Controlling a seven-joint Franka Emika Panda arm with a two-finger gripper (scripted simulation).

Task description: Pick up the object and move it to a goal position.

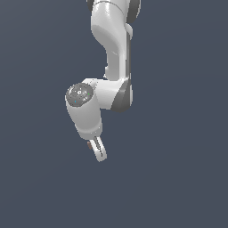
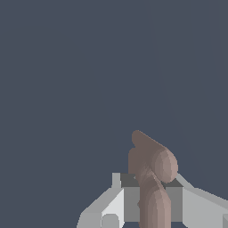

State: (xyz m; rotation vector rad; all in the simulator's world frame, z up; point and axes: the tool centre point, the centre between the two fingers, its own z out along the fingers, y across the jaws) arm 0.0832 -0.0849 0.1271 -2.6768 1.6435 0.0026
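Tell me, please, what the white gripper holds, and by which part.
The white gripper holds the small reddish-brown matte peg. In the wrist view its lower part sits between the fingers; its rounded upper end sticks out free.

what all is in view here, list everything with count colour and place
peg: 1, reddish-brown, knobbly oblong shape, sitting between the gripper's fingers in the wrist view; in the exterior view only a small reddish bit shows beside the fingers
background surface: 1, plain dark blue-grey, fills both views; no goal marker visible
robot arm: 1, white with dark grey joint bands, coming down from the top of the exterior view
gripper: 1, white with grey pads, at the arm's low end, tilted toward the exterior view's right, apparently closed on the peg
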